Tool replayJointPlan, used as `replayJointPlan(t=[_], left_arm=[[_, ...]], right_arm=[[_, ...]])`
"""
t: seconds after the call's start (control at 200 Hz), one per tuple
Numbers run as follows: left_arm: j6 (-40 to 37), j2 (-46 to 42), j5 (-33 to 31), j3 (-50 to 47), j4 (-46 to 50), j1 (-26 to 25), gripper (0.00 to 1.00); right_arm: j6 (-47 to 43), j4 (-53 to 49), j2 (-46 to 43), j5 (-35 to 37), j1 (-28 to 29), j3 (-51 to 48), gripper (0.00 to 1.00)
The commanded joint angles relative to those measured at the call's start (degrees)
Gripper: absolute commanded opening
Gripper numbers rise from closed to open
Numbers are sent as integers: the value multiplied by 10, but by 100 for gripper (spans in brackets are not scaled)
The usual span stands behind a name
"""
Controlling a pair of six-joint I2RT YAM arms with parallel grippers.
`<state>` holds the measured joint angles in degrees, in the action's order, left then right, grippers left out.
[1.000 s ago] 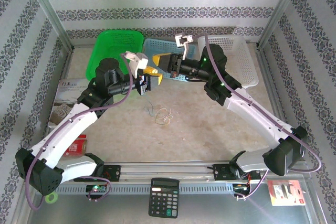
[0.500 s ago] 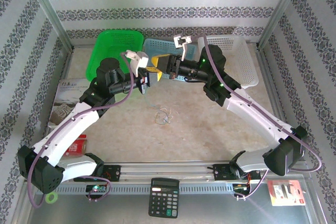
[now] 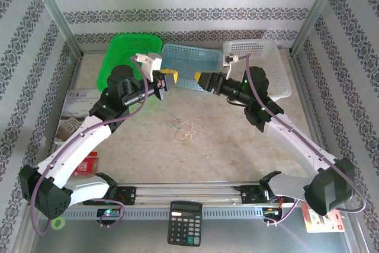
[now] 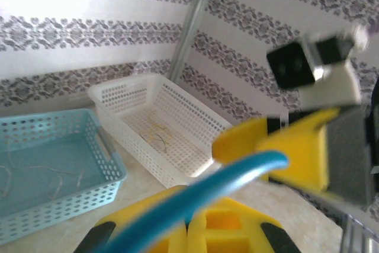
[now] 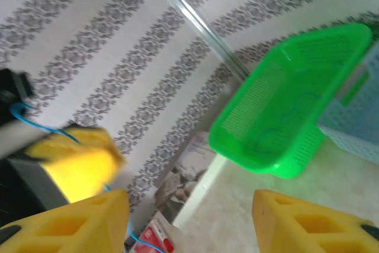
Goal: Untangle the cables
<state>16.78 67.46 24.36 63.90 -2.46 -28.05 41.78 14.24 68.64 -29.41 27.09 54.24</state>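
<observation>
Left wrist view is showing you the left gripper point(image 4: 187, 229) with its yellow fingers pressed together on a single blue cable point(image 4: 201, 195), which is arching up and away from the pinch. You are holding it just in front of the blue basket point(image 3: 192, 46), above its near rim. The right gripper point(image 3: 200, 79) is hanging at that same near rim, facing the left one, with its fingers spread wide and gripping nothing.

Some of the other cables point(image 3: 185, 132) are lying in a small loose heap on the table point(image 3: 237, 140), well nearer to you than the blue basket. Whether the blue cable's free end is trailing into that heap is too fine to tell.

You are most likely carrying one freed strand off to be set down, so do it well:
- Be lifting slowly while watching the heap. If it is stirring or rising, the strand is not free, and you should be pinning the heap with the open right gripper.
- Be keeping the left pinch firm; a wire this thin is liable to slip.
- Be keeping the two grippers apart, since they are standing close over the near rim.
</observation>
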Motion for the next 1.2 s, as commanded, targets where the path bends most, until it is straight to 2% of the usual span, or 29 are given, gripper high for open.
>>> replayJointPlan(t=[0.0,0.25,0.445,0.814,1.194], left_arm=[[9,-10,-56,37,-6,0,0],[33,-2,-127,87,1,1,0],[76,5,-184,114,-20,1,0],[133,0,-300,113,-91,0,0],[160,-5,-354,90,-144,0,0]], right_arm=[[5,28,-5,10,-1,-50,60],[-25,66,4,12,23,-148,63],[-30,124,15,17,30,-188,63],[26,260,103,14,69,-175,64],[110,443,227,31,123,-150,64]])
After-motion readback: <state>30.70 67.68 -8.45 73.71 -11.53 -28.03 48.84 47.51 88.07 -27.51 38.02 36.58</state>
